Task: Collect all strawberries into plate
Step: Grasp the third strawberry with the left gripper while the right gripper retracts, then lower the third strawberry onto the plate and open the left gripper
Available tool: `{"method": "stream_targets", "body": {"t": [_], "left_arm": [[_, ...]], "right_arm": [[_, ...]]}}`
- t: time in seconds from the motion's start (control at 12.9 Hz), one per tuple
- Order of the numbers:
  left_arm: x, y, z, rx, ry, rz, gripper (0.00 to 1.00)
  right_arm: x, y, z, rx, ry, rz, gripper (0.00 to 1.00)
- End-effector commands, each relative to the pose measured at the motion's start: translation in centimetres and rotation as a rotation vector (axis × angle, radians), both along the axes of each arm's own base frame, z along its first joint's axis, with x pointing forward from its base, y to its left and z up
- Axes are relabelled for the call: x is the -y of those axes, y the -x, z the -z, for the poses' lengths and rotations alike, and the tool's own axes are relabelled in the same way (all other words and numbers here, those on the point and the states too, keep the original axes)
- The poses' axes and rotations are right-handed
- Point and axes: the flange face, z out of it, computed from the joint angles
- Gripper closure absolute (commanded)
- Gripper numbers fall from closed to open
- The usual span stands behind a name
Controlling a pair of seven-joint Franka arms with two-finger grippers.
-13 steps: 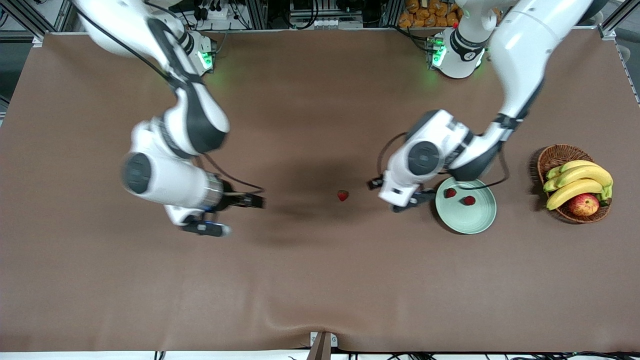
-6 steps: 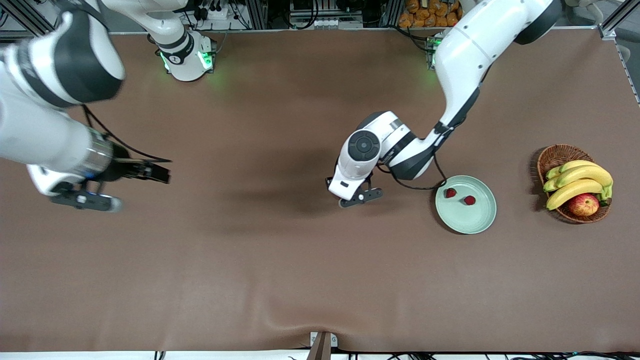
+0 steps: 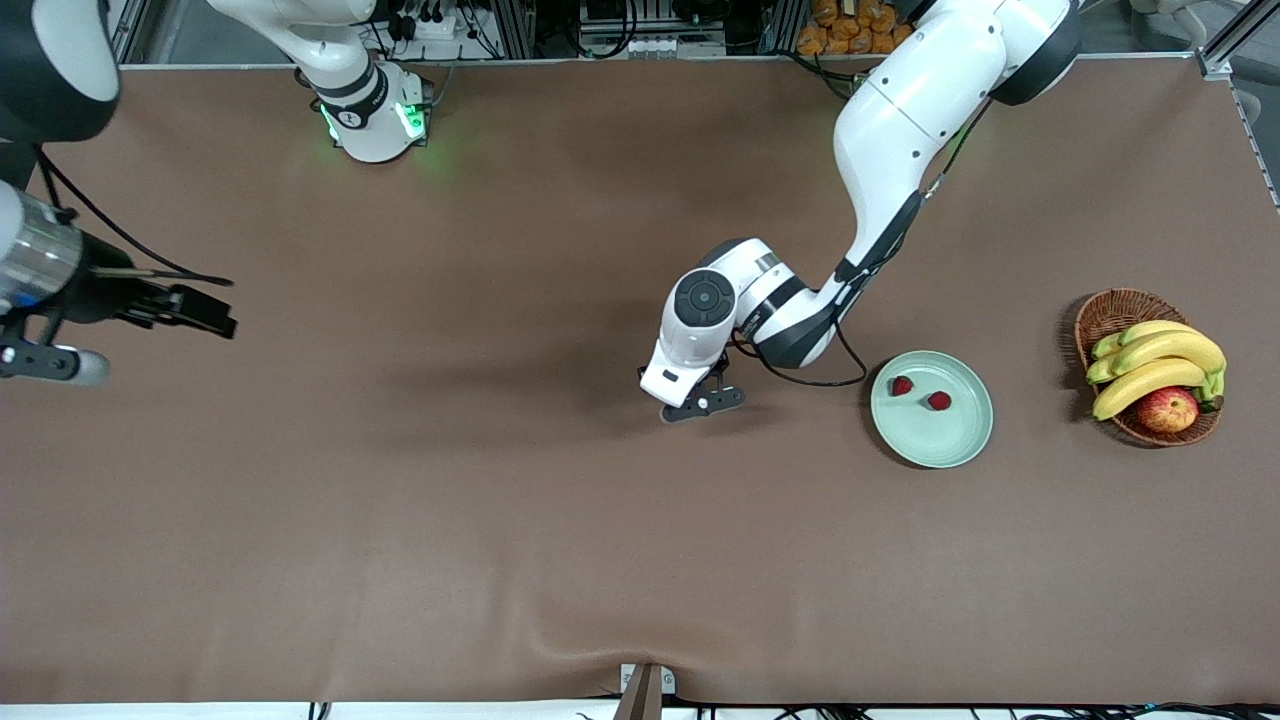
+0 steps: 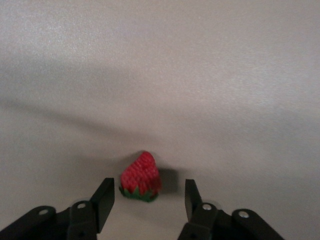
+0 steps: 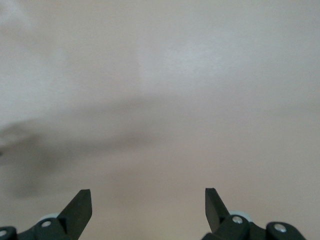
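Note:
The pale mint-green plate (image 3: pixel 952 447) lies toward the left arm's end of the table and holds two strawberries (image 3: pixel 902 385) (image 3: pixel 938 400). My left gripper (image 3: pixel 702 402) is low over the table's middle, beside the plate toward the right arm's end. It hides the third strawberry in the front view. In the left wrist view that strawberry (image 4: pixel 141 176) lies on the cloth between the tips of my open left gripper (image 4: pixel 148 192), apart from both fingers. My right gripper (image 3: pixel 50 362) is raised over the right arm's end of the table, open and empty in the right wrist view (image 5: pixel 147 197).
A brown wicker basket (image 3: pixel 1108 312) with bananas (image 3: pixel 1150 375) and a red-yellow apple (image 3: pixel 1167 409) stands at the left arm's end, beside the plate. A brown cloth (image 3: pixel 560 540) covers the table.
My left gripper moved from beside the plate to over the lone strawberry and now covers it in the front view. My right arm swung away to its own end of the table.

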Motion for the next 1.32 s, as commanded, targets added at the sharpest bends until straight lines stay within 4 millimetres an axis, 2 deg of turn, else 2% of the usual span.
{"method": "stream_targets", "body": {"t": [0.0,0.08,0.16,0.23,0.31,0.47,0.62,0.7,0.78,0.93,1.09,1.24], "left_arm": [[0.1,-0.8,0.1,0.033,-0.007,0.023,0.44],[-0.3,-1.1,0.0,0.035,-0.007,0.018,0.54],[-0.3,-1.1,-0.1,0.035,-0.005,0.015,0.73],[-0.3,-1.2,-0.2,0.036,-0.005,0.004,0.96],[-0.5,-1.4,-0.7,0.039,-0.005,-0.007,1.00],[-2.1,-2.5,-1.4,0.044,-0.008,-0.028,1.00],[-4.9,-4.1,-4.4,0.053,-0.021,-0.069,1.00],[-5.4,-3.8,-6.5,0.065,-0.018,-0.075,1.00],[-7.2,-4.2,-8.3,0.080,-0.022,-0.090,1.00],[-10.3,-3.9,-10.4,0.075,-0.046,-0.091,1.00],[-14.5,-3.8,-9.6,-0.025,-0.112,-0.092,1.00],[-19.0,-4.6,-9.1,-0.124,-0.171,-0.058,1.00]], "right_arm": [[2.4,0.9,-0.8,0.002,0.031,-0.040,0.00],[3.1,1.1,-0.8,0.000,0.038,-0.046,0.00],[4.0,1.4,-1.2,0.005,0.048,-0.042,0.00],[4.5,1.5,-1.4,0.006,0.050,-0.053,0.00],[4.7,1.6,-1.4,0.006,0.049,-0.068,0.00],[4.8,1.6,-1.5,0.009,0.047,-0.071,0.00],[4.8,1.7,-1.4,-0.003,0.043,-0.071,0.00],[4.5,1.8,-1.4,-0.007,0.038,-0.076,0.00],[4.1,2.0,-1.4,-0.019,0.035,-0.080,0.00],[3.4,2.2,-1.6,-0.023,0.032,-0.092,0.00],[2.9,2.4,-1.8,-0.028,0.029,-0.100,0.00],[2.3,2.7,-1.5,-0.053,0.021,-0.105,0.00]]}}
